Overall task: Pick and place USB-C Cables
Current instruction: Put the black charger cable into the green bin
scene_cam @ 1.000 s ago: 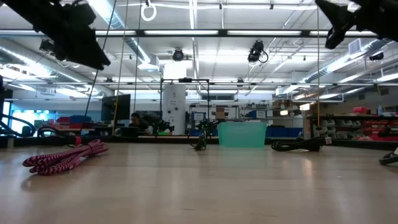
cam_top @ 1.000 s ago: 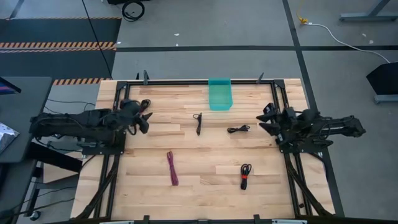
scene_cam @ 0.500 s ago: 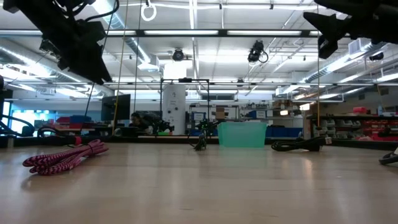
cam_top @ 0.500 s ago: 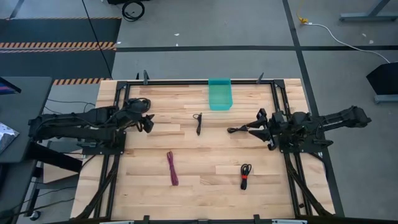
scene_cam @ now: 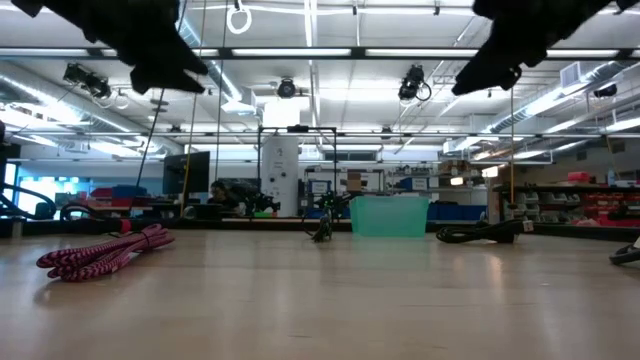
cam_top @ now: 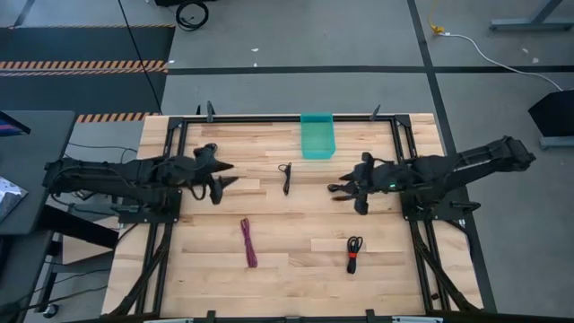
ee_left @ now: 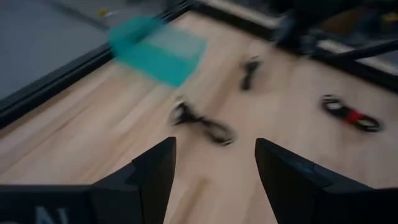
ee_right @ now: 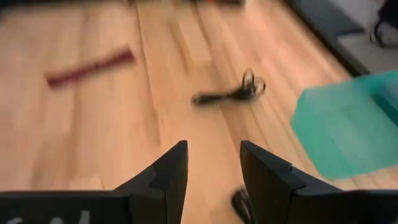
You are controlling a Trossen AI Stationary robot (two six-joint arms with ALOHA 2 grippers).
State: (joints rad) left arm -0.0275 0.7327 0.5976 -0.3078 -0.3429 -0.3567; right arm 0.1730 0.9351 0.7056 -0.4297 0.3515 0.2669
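Four USB-C cables lie flat on the wooden table: a purple-magenta bundle (cam_top: 248,242) (scene_cam: 105,250) (ee_right: 90,68), a black one with a red tie (cam_top: 353,254) (ee_left: 348,113), a black one near the middle (cam_top: 286,177) (ee_left: 205,123) (ee_right: 230,92), and a black one (cam_top: 334,188) (scene_cam: 485,233) right of it. My right gripper (cam_top: 344,186) (ee_right: 213,180) hovers open, high above that last cable. My left gripper (cam_top: 225,174) (ee_left: 214,180) hovers open at the table's left, pointing toward the middle cable. A fifth cable, black with a red tie, partly shows near my left gripper.
A teal translucent bin (cam_top: 317,136) (scene_cam: 390,215) (ee_left: 158,50) (ee_right: 348,124) stands at the middle of the table's far edge. A black frame (cam_top: 269,117) runs along the table's edges. Bare wood lies between the cables.
Both grippers have moved toward the table's middle. The right one has reached toward the left edge, from beside its base to above the black cable right of centre. The left one has shifted a little toward the right. The cables have stayed where they were.
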